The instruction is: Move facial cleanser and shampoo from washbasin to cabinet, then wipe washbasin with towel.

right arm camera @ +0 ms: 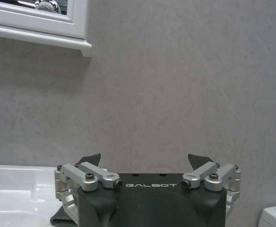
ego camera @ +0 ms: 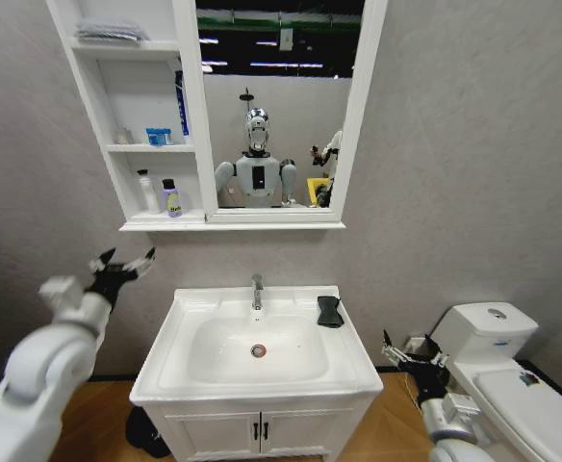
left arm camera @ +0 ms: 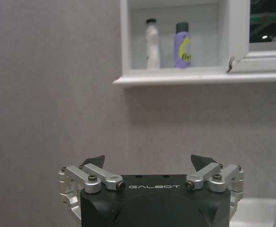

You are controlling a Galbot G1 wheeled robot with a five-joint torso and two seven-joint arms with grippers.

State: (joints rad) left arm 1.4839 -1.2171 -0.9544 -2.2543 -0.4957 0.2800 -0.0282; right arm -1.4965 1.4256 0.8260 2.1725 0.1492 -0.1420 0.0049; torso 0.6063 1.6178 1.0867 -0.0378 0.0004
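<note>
Head view: 2 bottles (ego camera: pixel 162 195) shelved in cabinet (ego camera: pixel 127 115), both pincers, left (ego camera: pixel 124 269) and right (ego camera: pixel 414 358), released and empty, towel (ego camera: pixel 330 311) at washbasin (ego camera: pixel 180 332) rim beside tap; sloppy pinch could drop it into bowl.

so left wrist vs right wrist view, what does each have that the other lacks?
Left wrist view alone: the cabinet's bottom shelf holding a white bottle and a purple bottle, with the open left pincer in front. Right wrist view alone: the open right pincer, the towel beneath it, a toilet corner. Both: grey wall, the mirror frame and a bit of the washbasin.
</note>
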